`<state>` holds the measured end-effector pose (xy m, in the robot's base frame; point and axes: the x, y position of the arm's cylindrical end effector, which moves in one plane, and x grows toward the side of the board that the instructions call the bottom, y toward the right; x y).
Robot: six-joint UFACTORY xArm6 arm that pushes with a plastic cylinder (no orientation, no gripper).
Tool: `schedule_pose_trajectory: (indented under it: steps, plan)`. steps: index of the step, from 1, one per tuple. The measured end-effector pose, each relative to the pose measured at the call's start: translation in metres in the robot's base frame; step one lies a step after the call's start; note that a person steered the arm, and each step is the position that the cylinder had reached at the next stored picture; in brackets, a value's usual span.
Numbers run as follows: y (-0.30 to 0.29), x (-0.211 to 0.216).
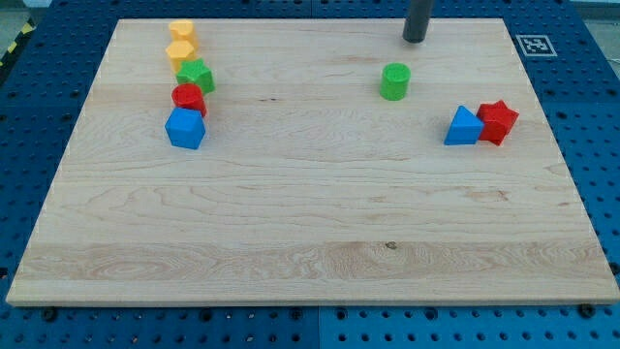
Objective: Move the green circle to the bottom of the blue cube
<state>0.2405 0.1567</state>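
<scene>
- At the view's top edge my rod is cut off by the frame; only its lower stub shows, w/ my tip point(415, 39) on the wooden board point(310, 233).
- No jaws on this rig – just the bare rod, holding nothing, touching no block.
- Green circle point(394, 81) sits just below my tip, slightly to the view's left, apart from it.
- Blue cube point(185, 128) is well apart at the view's left, bottom of a tight column: two yellow blocks point(181, 43), shapes hard to tell, then green block point(196, 76), then red block point(188, 98); neighbours overlap, so contact unclear.
- View's right: blue triangle point(464, 127) right up against red star point(498, 121).
- No containers on the board.
</scene>
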Motion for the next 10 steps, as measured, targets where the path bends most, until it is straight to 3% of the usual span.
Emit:
schedule_pose_trajectory:
  steps: [4, 6, 10]
  plan:
    - [-0.045, 0.114]
    - [-0.093, 0.124]
    - [-0.098, 0.101]
